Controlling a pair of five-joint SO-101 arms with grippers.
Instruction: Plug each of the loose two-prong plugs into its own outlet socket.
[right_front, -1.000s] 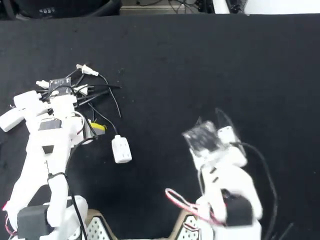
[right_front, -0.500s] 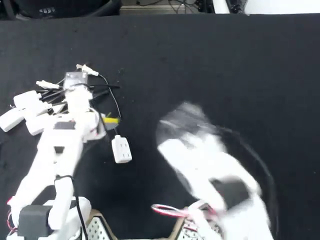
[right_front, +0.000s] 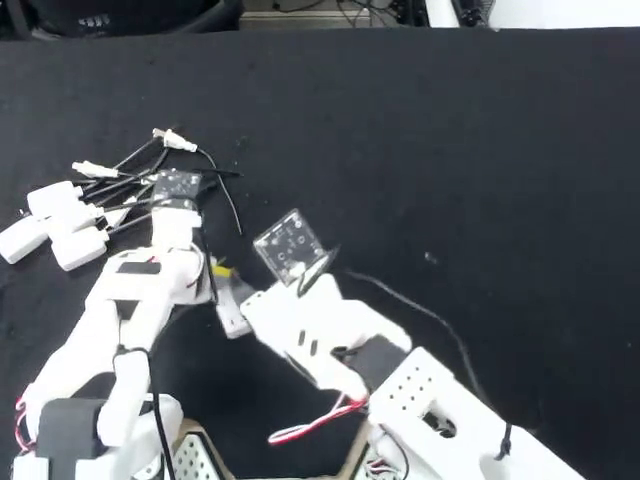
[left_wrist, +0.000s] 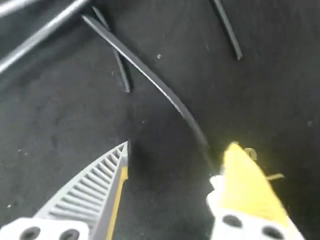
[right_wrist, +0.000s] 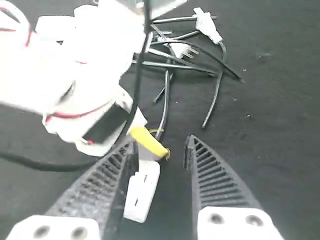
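- we see the black table (right_front: 480, 150), with a cable tangle (right_front: 150, 180) on its left side.
- the left arm (right_front: 130, 300) crowds our right gripper (right_wrist: 160, 143), whose jaws stand apart just beside a white outlet socket (right_wrist: 142, 192).
- the left gripper (left_wrist: 178, 146) gapes over a black cable (left_wrist: 150, 80).
- a loose plug (right_wrist: 207, 25) lies in the tangle.

You had a table (right_front: 480, 150) covered in matte black cloth, evenly lit. Beyond its far edge lay a narrow strip with loose cables (right_front: 370, 12), a white surface (right_front: 560, 10) and a dark bulky shape (right_front: 120, 12).
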